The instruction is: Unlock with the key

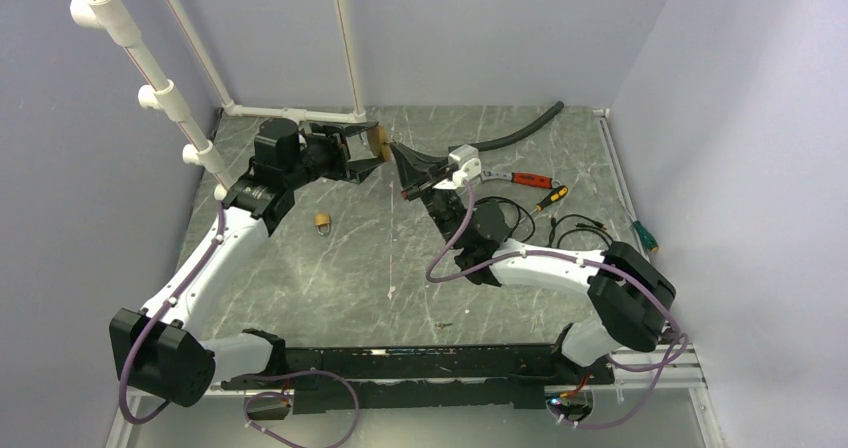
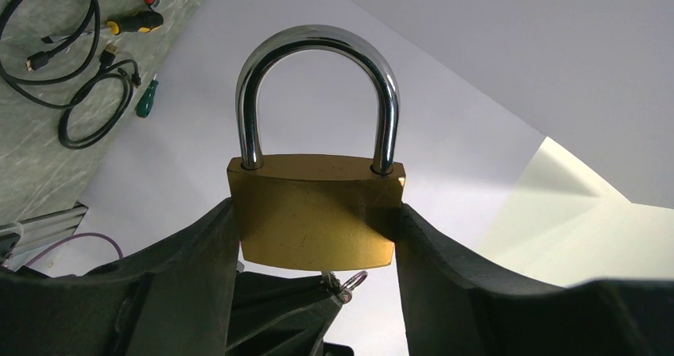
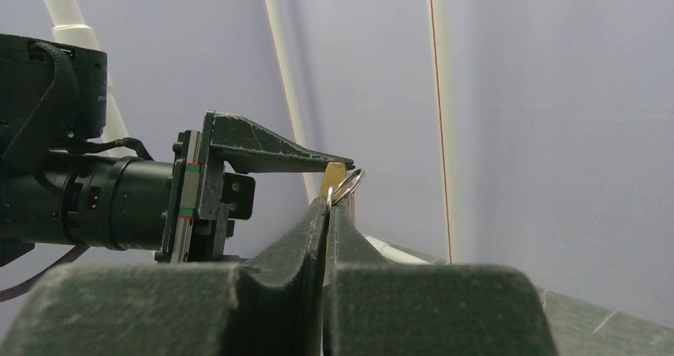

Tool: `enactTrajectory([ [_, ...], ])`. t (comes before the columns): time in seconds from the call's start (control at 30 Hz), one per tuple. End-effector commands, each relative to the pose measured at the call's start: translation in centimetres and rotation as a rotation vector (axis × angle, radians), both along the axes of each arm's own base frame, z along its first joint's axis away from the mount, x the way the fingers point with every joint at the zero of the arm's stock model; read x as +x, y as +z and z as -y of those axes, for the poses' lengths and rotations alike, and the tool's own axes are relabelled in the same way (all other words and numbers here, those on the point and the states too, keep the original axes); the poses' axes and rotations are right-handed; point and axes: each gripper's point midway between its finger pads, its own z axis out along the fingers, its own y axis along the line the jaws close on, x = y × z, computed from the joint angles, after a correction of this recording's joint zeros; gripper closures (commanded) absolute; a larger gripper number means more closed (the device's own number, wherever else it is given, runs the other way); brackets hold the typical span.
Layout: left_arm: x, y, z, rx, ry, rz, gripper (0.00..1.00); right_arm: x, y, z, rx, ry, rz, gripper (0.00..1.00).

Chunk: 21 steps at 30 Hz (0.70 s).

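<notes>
The right gripper [image 3: 327,207], fingers pinched tight on the key [image 2: 337,281], meets the padlock [image 2: 316,237] at its 6 o'clock. The padlock is clamped in the left gripper [image 2: 318,211] above the table's [image 1: 380,258] 12 o'clock end. To this onlooker, an off-axis twist could jam the tiny key or slip it from the pinch.

The padlock [image 2: 316,213] is brass-gold with a silver shackle, the worktop [image 1: 400,268] grey with pale marble veins, and the screwdriver [image 1: 641,233] at its right edge green-handled.
</notes>
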Motion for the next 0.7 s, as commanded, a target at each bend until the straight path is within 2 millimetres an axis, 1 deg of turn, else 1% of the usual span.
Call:
enactTrajectory([
  [0.0,-1.6,6.9,-0.3,-0.083,-0.024,0.187,1.00,-0.1,2.4,0.1,0.048,-0.012,0.055,1.00],
  [0.4,-1.3,6.9,-0.3,-0.094,-0.019,0.188,1.00,0.1,1.9,-0.5,0.054,0.010,0.041,1.00],
  [0.67,-0.8,6.5,-0.3,-0.102,-0.011,0.180,1.00,0.2,1.3,-1.5,0.029,0.011,0.042,1.00],
])
